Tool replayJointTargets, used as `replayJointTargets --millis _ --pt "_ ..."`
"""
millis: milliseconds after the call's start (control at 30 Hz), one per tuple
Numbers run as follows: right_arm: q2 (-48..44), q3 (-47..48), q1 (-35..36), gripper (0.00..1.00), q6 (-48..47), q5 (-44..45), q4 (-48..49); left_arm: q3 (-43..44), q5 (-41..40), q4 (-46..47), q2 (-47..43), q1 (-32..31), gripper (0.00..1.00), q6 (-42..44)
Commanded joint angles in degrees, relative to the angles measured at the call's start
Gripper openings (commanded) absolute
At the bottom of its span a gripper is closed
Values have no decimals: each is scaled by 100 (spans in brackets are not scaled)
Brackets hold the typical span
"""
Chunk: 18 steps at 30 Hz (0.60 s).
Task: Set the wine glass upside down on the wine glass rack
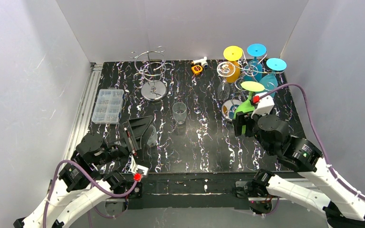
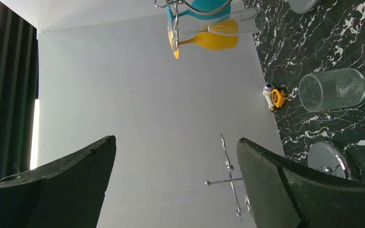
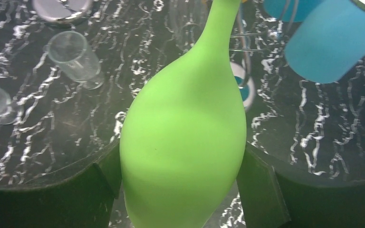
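Left gripper (image 1: 141,130) is held high over the near-left worktop (image 1: 204,147), jaws wide apart with nothing between them; a clear glass (image 1: 151,137) lies just beside it. Right gripper (image 1: 244,121) has its jaws clamped on the bowl of the green wine glass (image 3: 185,156), foot pointing away, near the wine glass rack (image 1: 240,71) hung with yellow and blue glasses. A second wire rack (image 1: 152,71) stands at the far left.

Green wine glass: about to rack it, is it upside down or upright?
Upside down: the green wine glass has its foot up, bowl below in the jaws of the right gripper.
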Motion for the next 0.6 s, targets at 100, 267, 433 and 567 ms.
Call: replayJointTargets --millis 100,267,433,567 --pt "52 -205 14 70 -582 1035 718 -29 -95 282 80 0 98 -386" --pt "108 -482 7 71 -770 1282 1077 -28 -134 349 96 3 98 -467" --pt "87 -592 7 69 -857 1203 1490 -34 -170 357 88 1 98 -493" --pt "366 -481 -9 69 -910 1172 1478 -38 -220 381 88 -2 98 -522"
